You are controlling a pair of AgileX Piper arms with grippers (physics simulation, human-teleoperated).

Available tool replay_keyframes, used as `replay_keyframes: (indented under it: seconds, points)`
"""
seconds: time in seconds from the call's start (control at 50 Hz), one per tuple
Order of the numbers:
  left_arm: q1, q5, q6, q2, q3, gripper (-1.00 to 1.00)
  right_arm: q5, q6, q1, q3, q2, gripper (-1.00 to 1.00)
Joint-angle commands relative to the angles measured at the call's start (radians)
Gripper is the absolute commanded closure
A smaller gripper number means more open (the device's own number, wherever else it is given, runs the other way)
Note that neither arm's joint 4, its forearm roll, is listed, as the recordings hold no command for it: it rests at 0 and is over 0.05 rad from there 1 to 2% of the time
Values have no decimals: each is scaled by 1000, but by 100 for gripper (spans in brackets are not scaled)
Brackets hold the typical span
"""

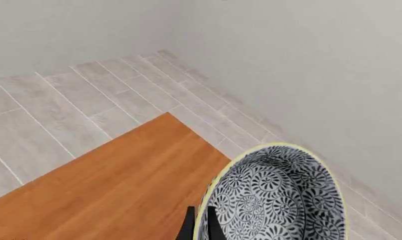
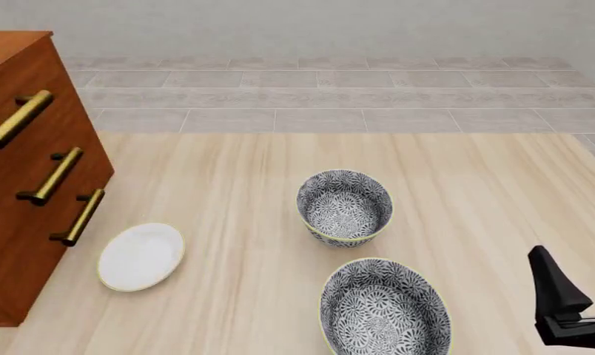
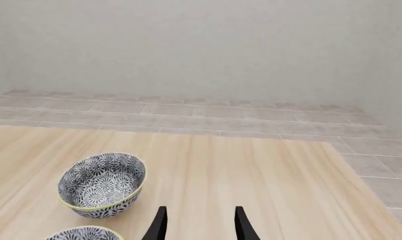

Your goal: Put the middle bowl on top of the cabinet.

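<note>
Above the cabinet (image 1: pixel 114 190), the left wrist view shows its orange-brown top with one corner jutting toward the tiled floor. The bowl (image 1: pixel 271 197) hangs at the left gripper (image 1: pixel 199 225), whose dark fingers pinch its yellow rim, one inside and one outside. It sits tilted, its mouth toward the camera, over the top's edge, so my guess is that it should move inward over the wood before release.

Across the front view, the left arm is out of frame; two patterned bowls (image 2: pixel 344 206) and a white plate (image 2: pixel 140 256) lie on the table (image 2: pixel 229 170).

Low over the table, the right gripper (image 3: pixel 199 222) hangs spread and empty, far from the cabinet.
</note>
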Motion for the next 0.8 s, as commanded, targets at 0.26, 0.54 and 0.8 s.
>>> replay_keyframes:
  seconds: [0.26, 0.54, 0.8]
  points:
    - [70, -23, -47, 28, 30, 100, -17, 3, 2, 7, 13, -100]
    - [87, -21, -79, 43, 41, 100, -16, 4, 1, 8, 11, -100]
    - [88, -19, -108, 54, 56, 100, -8, 2, 2, 2, 7, -100]
